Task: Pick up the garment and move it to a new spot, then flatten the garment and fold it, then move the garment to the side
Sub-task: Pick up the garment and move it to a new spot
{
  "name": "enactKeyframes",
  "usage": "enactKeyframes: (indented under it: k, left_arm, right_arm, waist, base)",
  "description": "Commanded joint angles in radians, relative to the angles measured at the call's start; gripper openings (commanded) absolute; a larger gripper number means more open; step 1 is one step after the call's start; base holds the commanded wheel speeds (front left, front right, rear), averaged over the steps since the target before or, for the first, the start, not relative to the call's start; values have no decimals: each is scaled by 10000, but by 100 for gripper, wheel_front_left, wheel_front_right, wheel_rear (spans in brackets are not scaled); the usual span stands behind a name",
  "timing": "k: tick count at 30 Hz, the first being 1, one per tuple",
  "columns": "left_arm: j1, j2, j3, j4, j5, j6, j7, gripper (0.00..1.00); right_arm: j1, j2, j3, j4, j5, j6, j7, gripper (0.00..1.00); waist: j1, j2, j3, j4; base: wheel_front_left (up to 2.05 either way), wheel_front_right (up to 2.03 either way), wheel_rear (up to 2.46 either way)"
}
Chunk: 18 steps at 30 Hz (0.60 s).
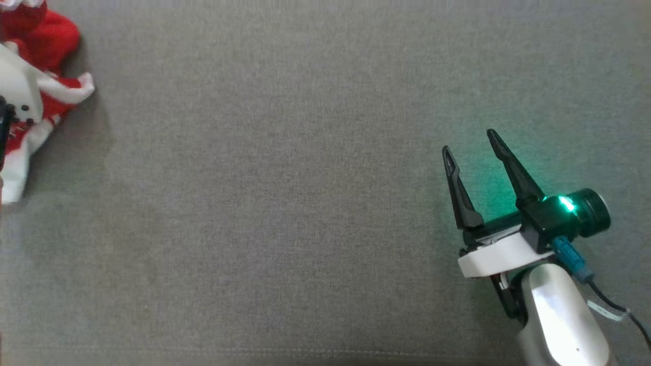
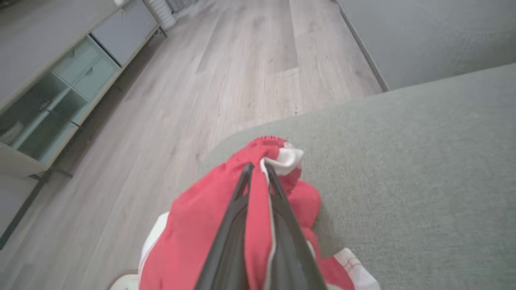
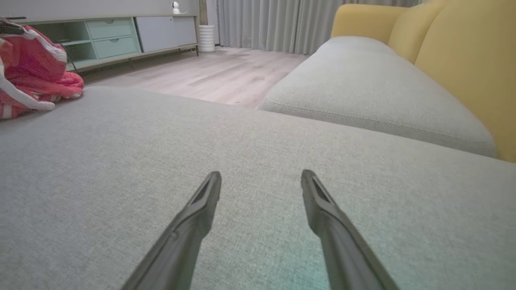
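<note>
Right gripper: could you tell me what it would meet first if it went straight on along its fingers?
Probably the grey cushion just ahead of the right gripper; its tilt is hard to judge.

- No legible text, brand, number or sign found.
- On the garment (image 2: 193, 233): faint red marks on a white patch, too blurred to read.
- On the white tag (image 1: 605, 310) of the cable (image 1: 600, 293): nothing legible.

grey seat cushion (image 1: 305, 203) | pale wood floor (image 2: 242, 60) | long mint-drawer sideboard (image 3: 113, 36) | grey curtains (image 3: 262, 20) | yellow backrest (image 3: 463, 60)

Home living room — grey sofa (image 3: 375, 80), yellow cushions (image 3: 463, 52), curtains (image 3: 262, 24), wood floor (image 3: 209, 76), low sideboard (image 3: 121, 36)
</note>
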Motion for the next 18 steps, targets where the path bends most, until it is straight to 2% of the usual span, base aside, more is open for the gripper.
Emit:
enactKeyframes:
  k: [1, 10, 18]
  left_arm:
    - [-625, 738, 77, -458, 132, -69, -253, 0]
    - [-1032, 338, -1223, -1288, 38, -389, -389, 0]
    - [-1169, -463, -2623, -2391, -1122, -409, -552, 0]
  right_arm:
    - [27, -29, 232, -115, 158, -7, -177, 100]
    - [596, -29, 172, 618, 752, -7, -377, 100]
    - [1074, -29, -49, 934, 1037, -7, -446, 100]
  waist:
    - [1, 0, -686, -36]
    - [1, 0, -2681, -455]
    - [1, 0, -3730, -1032]
  base:
    - [0, 0, 0]
    - [0, 0, 0]
    - [0, 0, 0]
